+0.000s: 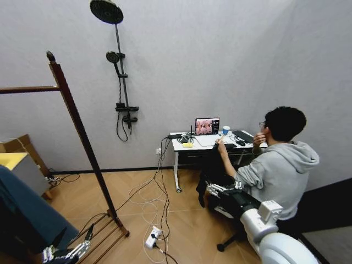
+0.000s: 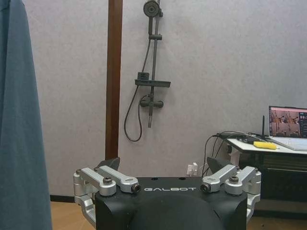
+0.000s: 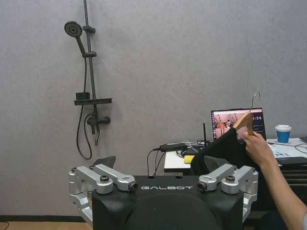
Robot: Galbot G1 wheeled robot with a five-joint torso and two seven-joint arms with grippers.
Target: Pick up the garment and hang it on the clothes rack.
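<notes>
A seated person's hand holds up the garment, dark cloth on a brown wooden hanger with a metal hook, beside the desk. In the head view the garment hangs below that hand, just beyond my right gripper. That right gripper is open and empty, apart from the cloth. The clothes rack stands at the left, its dark wooden post rising ahead of my left gripper. The left gripper is beside the hanging blue-grey cloth, open and empty.
A blue-grey cloth hangs at the far left, close to my left arm. The person sits at a white desk with a laptop. Cables and a power strip lie on the floor. A shower fixture hangs on the wall.
</notes>
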